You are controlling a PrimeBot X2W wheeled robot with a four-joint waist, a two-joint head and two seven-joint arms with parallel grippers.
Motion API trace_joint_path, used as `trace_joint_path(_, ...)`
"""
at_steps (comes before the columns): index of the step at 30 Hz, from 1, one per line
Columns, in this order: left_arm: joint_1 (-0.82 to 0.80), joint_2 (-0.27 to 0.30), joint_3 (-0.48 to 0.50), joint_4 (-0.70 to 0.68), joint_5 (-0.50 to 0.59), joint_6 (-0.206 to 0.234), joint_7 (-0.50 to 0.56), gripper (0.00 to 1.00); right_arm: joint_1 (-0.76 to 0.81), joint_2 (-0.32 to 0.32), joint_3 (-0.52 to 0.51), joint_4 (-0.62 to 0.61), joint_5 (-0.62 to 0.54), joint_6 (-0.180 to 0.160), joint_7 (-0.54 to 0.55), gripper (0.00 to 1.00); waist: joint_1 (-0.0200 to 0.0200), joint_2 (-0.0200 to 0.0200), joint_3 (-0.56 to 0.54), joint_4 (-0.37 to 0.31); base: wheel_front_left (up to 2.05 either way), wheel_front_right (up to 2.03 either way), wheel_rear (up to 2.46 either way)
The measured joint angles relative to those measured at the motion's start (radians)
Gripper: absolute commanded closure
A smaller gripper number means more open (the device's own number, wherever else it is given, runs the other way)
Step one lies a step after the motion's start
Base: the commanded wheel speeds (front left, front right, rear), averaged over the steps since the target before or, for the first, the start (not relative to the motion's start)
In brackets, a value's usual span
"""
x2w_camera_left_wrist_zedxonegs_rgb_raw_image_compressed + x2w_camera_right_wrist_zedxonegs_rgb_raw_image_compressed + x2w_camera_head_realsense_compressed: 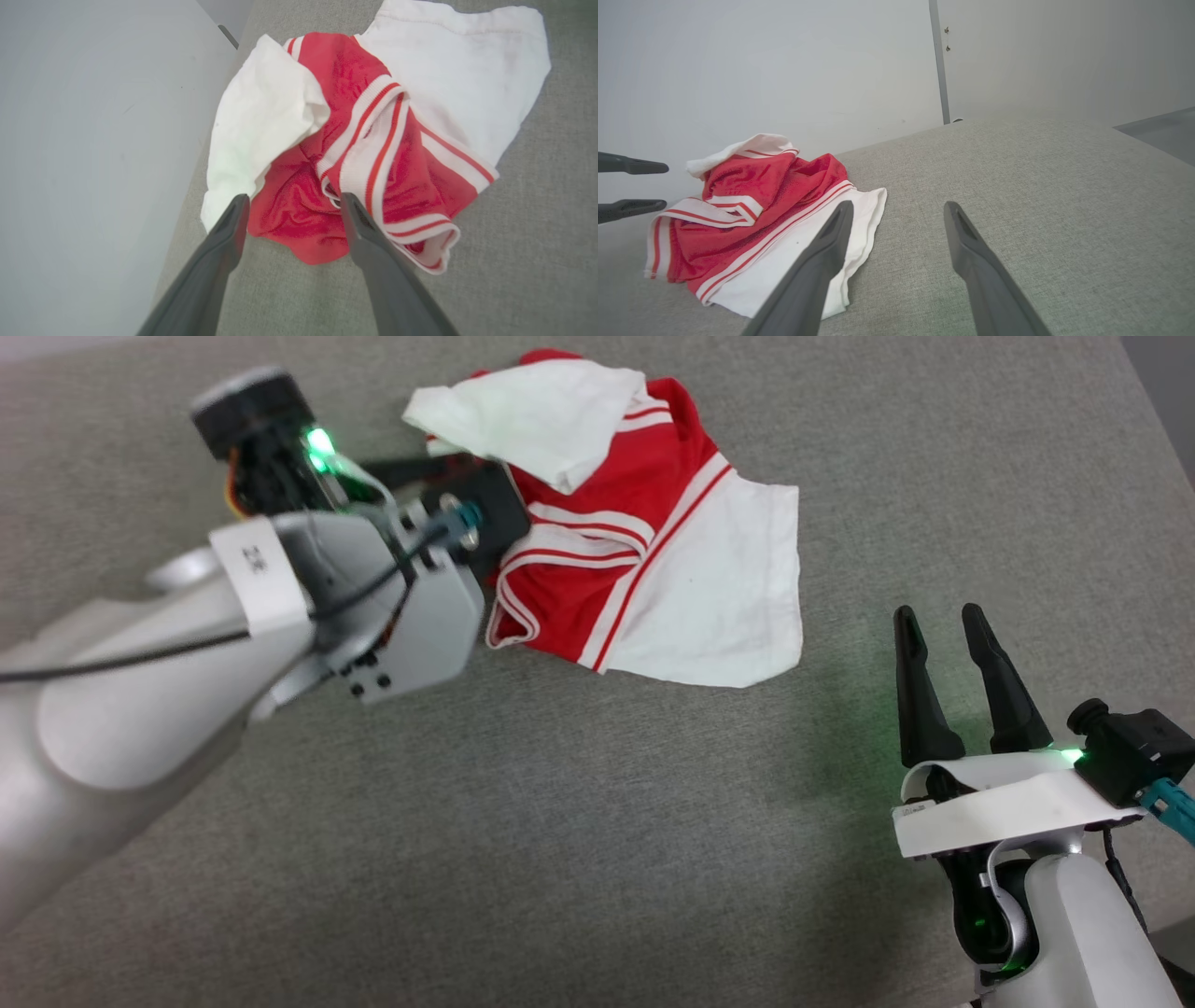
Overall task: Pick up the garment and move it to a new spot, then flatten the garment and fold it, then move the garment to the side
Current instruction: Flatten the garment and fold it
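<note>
While the jersey (653, 569) lies crumpled near the far edge of the grey upholstered surface (560, 859), pick-up looks in hand: left gripper (294, 199) spread wide over its red folds, contact unclear. Right gripper (938, 614) parted, empty, off to the side. Next: left closes on cloth, lifts.

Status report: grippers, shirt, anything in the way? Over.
Left gripper open, tips at the shirt edge, nothing gripped. Right gripper open, apart from it. Shirt crumpled on grey surface. No obstacle seen.

Right gripper (897, 206) spread, empty, beside crumpled garment (761, 196) on grey surface (1017, 163).
</note>
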Motion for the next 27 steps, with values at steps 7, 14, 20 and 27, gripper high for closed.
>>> trace_joint_path(7, -0.035, -0.015, 0.000, 0.063, 0.018, 0.000, -0.029, 0.00, 0.000, 0.000, 0.008, -0.002, 0.012, 0.000, 0.000, 0.00, 0.0000, 0.0000, 0.015, -0.020, 0.00, 0.00, 0.00)
trace_joint_path(14, -0.041, -0.037, 0.000, 0.092, 0.045, 0.000, -0.048, 0.00, 0.000, 0.000, 0.016, -0.004, 0.015, 0.000, 0.000, 0.00, 0.0001, 0.0000, 0.014, -0.021, 0.00, 0.00, 0.00)
trace_joint_path(20, -0.045, -0.052, 0.000, 0.121, 0.053, 0.000, -0.067, 0.00, -0.004, 0.001, 0.031, -0.009, 0.030, 0.000, 0.000, 0.00, 0.0000, 0.0000, 0.022, -0.035, 0.00, 0.00, 0.00)
trace_joint_path(27, -0.045, -0.060, 0.000, 0.144, 0.054, 0.000, -0.089, 1.00, -0.007, 0.000, 0.024, -0.015, 0.040, 0.000, 0.000, 0.00, 0.0001, 0.0000, 0.028, -0.045, 0.00, 0.00, 0.00)
